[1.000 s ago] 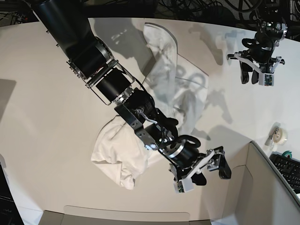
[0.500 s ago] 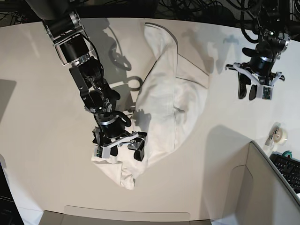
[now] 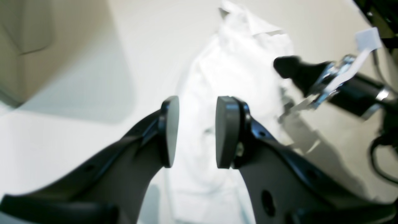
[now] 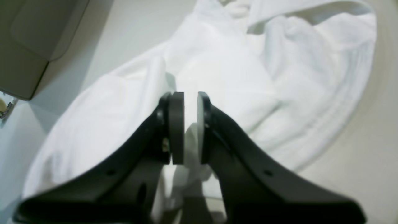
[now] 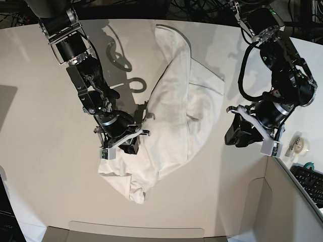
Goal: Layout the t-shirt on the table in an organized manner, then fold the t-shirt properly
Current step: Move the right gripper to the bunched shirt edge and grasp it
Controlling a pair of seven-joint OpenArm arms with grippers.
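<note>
So on our right arm, the right gripper (image 4: pixel 186 130) has its jaws pulled almost together with nothing between the pads. In the right wrist view we can see white cloth beyond the empty narrow gap. From the base view that gripper (image 5: pixel 122 146) hovers over the shirt's edge at roughly 8 o'clock of the cloth pile.

Our left gripper (image 3: pixel 194 135) is roughly a third open, nothing between the pads, just looking down at the shirt from above. In the base view it (image 5: pixel 241 134) hangs off the shirt's 3 o'clock side, over the bare table (image 5: pixel 40 126), not touching the cloth as far as we can tell.

The shirt itself lies crumpled near the middle of the table, long axis running from about 12 o'clock down to 7 o'clock in the base view. The top end is a narrow folded strip, and the bottom end is a wadded lump near the table's front edge. Only plain white shows, so we can't say which end is the collar or the hem.

Both wrist views are pretty blurry. The left wrist view cuts the shirt (image 3: pixel 236 81) off at the bottom, and the right gripper (image 3: pixel 292 70) shows there at 2 o'clock. The right wrist view's own fingers (image 4: pixel 176 127) hide some of the cloth.
</note>
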